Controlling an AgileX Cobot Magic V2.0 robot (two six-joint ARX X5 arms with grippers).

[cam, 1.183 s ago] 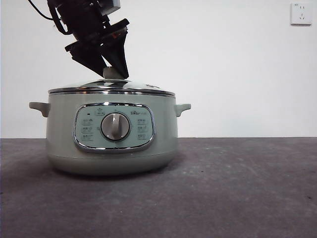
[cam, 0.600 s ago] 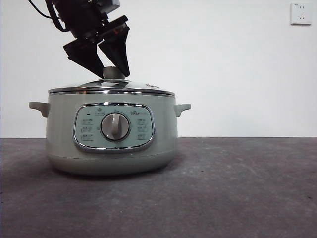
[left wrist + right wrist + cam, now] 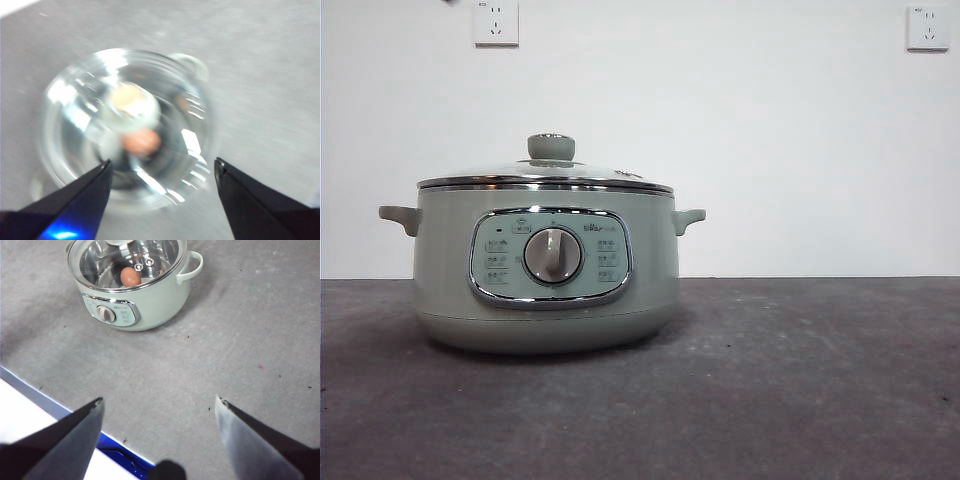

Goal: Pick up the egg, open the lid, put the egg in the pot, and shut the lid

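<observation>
The sage-green pot stands at the table's left with its glass lid seated on the rim and the knob upright on top. Through the lid the brown-orange egg lies inside the pot; the blurred left wrist view shows the egg under the lid too. My left gripper hangs open above the lid, holding nothing. My right gripper is open over bare table, well away from the pot. Neither arm shows in the front view.
Two wall sockets sit high on the white wall behind. The grey tabletop stretches to the right of the pot. A blue and white table edge lies near my right gripper.
The gripper that stood over the lid's knob has opened, let go and risen out of the front view. The lid stays on the pot.
</observation>
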